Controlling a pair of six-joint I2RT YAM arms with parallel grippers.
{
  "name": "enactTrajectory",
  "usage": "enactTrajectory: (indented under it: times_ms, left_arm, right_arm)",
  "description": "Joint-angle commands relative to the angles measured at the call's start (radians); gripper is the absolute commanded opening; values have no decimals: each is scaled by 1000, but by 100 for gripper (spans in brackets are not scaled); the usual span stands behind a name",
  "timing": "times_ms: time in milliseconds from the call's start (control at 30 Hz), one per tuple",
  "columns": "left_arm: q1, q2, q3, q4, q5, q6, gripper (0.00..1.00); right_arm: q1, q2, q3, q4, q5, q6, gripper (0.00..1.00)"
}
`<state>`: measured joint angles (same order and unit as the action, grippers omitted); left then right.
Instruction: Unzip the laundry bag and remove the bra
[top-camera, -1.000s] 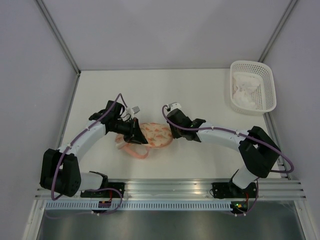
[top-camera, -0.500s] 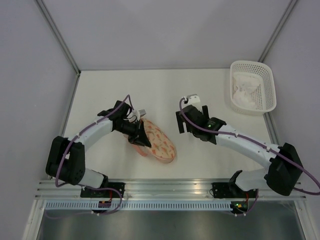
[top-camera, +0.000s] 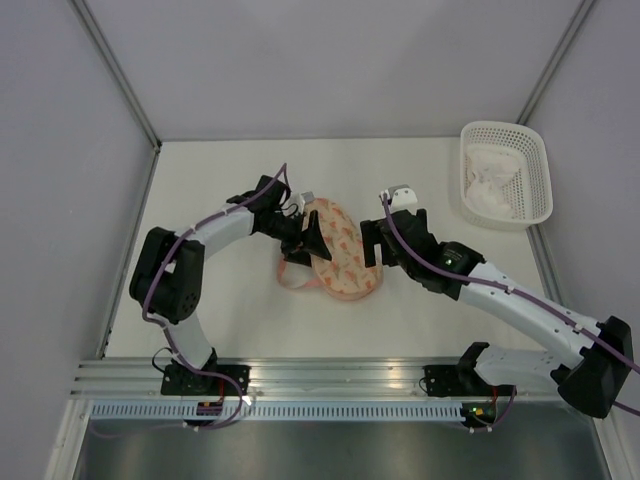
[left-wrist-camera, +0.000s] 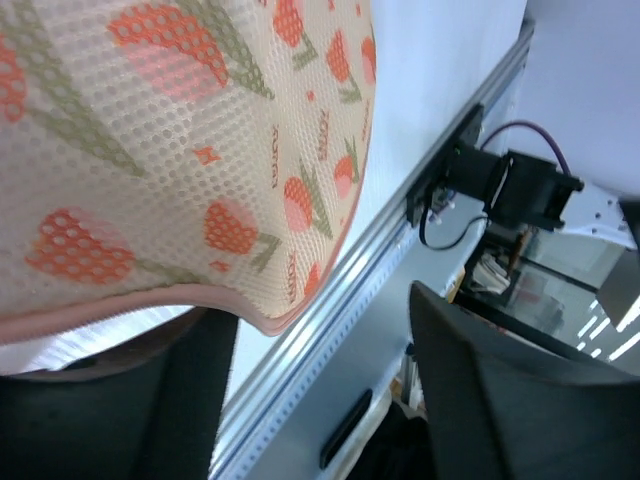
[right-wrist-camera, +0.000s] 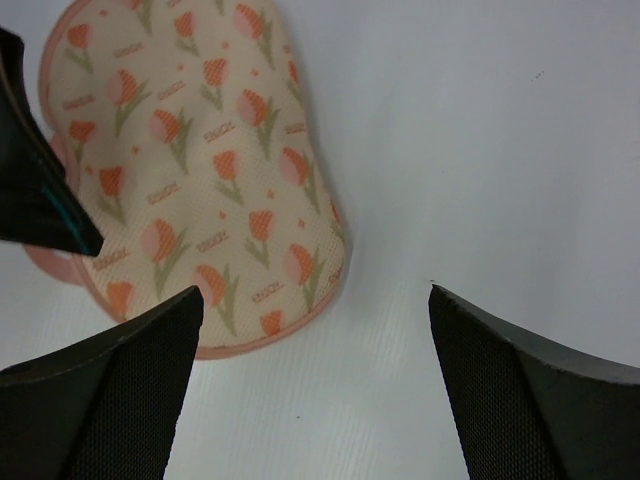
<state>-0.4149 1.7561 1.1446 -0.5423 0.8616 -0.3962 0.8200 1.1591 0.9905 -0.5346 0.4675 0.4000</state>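
Observation:
The laundry bag (top-camera: 342, 252), a cream pouch with orange tulip prints and pink trim, lies slantwise on the white table, its pink loop strap (top-camera: 293, 278) trailing to the left. My left gripper (top-camera: 309, 233) is at the bag's upper left edge, open. In the left wrist view the bag (left-wrist-camera: 170, 150) fills the top and its trim rests over the left finger (left-wrist-camera: 190, 400). My right gripper (top-camera: 371, 246) hovers open just right of the bag. In the right wrist view the bag (right-wrist-camera: 190, 170) lies ahead and to the left of the gripper (right-wrist-camera: 315, 292). The bra is hidden.
A white lattice basket (top-camera: 541, 165) with crumpled white fabric (top-camera: 494, 180) stands at the back right corner. The aluminium rail (top-camera: 340, 380) runs along the near edge. Grey walls close the table (top-camera: 200, 180) on three sides.
Both grippers were shut on the bag a second ago. The right one let go and drew back. The left one swung the bag farther and to the right, then opened.

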Motion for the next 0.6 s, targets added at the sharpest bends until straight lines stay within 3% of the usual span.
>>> enactTrajectory:
  times_ms: [0,200,333,567]
  left_arm:
    - [1,57,101,125,-70,-82,76]
    - [2,195,207,130,-85,-150,84]
    - [19,108,175,84,-241,-171,85]
    - [54,-98,35,38,-338,-272,86]
  right_arm:
    - [-1,-39,-13,7,-62,-20,98]
    - [-1,-24,-21,31,-154,-52,98]
    - [1,-16,-42,64,-168,-56,98]
    - [1,17,-47,105,-197,-64,98]
